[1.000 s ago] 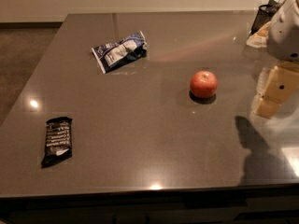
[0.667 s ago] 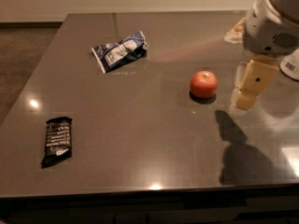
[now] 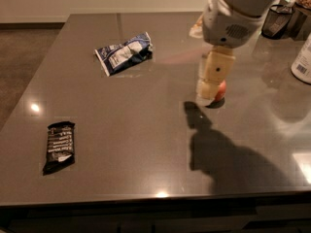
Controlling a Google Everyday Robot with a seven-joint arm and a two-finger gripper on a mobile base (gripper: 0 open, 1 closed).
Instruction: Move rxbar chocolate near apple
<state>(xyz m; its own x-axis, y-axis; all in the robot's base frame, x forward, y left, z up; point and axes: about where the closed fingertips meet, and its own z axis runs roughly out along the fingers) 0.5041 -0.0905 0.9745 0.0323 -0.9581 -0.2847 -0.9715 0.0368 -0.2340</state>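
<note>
The rxbar chocolate (image 3: pixel 59 146) is a flat black wrapper with white lettering, lying near the table's front left. The red apple (image 3: pixel 220 91) sits right of centre, mostly hidden behind my gripper; only its right edge shows. My gripper (image 3: pixel 209 89) hangs from the arm at the top right, just in front of the apple and above the table, far to the right of the bar. It holds nothing that I can see.
A blue-and-white snack bag (image 3: pixel 124 52) lies at the back left of the dark table (image 3: pixel 146 130). A white bottle (image 3: pixel 303 57) stands at the right edge and a dark wire basket (image 3: pixel 279 21) at the back right. The gripper's shadow falls front right.
The arm has swung left from the right edge and now covers most of the apple. The bar, bag and apple have not moved.
</note>
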